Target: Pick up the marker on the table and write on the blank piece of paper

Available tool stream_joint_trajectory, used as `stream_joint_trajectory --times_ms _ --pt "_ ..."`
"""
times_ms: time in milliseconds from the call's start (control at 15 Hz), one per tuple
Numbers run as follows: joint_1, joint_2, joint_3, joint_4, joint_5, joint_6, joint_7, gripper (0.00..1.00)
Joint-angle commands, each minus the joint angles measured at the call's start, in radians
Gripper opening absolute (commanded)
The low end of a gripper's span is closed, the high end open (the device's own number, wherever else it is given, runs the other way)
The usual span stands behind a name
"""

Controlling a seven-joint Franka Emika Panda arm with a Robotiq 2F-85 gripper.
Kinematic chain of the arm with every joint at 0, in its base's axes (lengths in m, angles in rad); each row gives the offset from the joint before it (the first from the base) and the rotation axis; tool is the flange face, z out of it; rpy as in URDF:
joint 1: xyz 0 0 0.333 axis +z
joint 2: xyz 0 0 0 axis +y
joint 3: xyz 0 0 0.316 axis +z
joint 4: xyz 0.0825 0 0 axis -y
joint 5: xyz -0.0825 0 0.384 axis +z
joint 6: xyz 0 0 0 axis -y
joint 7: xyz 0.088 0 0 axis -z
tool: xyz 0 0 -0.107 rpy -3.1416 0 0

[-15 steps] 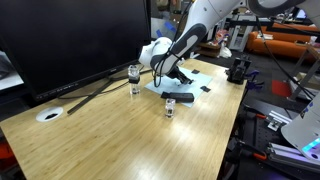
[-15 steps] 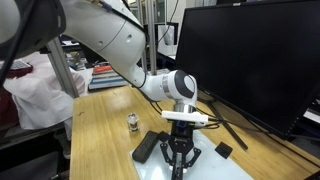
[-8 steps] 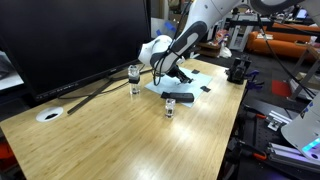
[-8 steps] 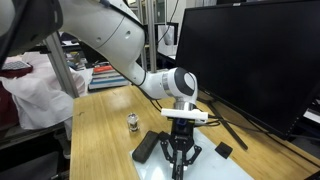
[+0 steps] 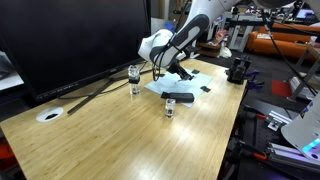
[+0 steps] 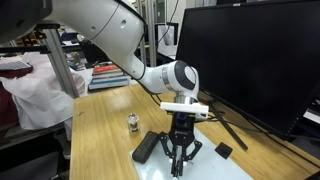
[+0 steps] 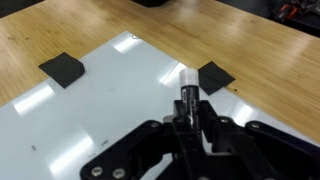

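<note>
The claw point(image 7: 187, 120) is shut tight on the marker point(image 7: 186, 88), which sticks out of its grip and points down over the white paper point(image 7: 100, 115). The paper lies flat on the wooden surface point(image 7: 110, 20), with small black tape bits point(image 7: 62, 69) at its corners, and I cannot tell if the marker's tip touches the paper. In an exterior view a flat black block point(image 6: 146, 147) lies on the edge of the paper, and a little jar point(image 6: 132, 123) stands near it on the surface, with a big dark screen point(image 6: 250, 60) behind.
</note>
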Motion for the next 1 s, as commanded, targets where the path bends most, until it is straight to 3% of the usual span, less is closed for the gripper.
stream_joint_trajectory --times_ms 0,933 --pt "-0.007 -0.034 0.006 -0.026 0.025 -0.054 0.000 0.05" --pt "0.004 -0.043 -0.001 0.001 0.040 -0.139 0.043 0.05"
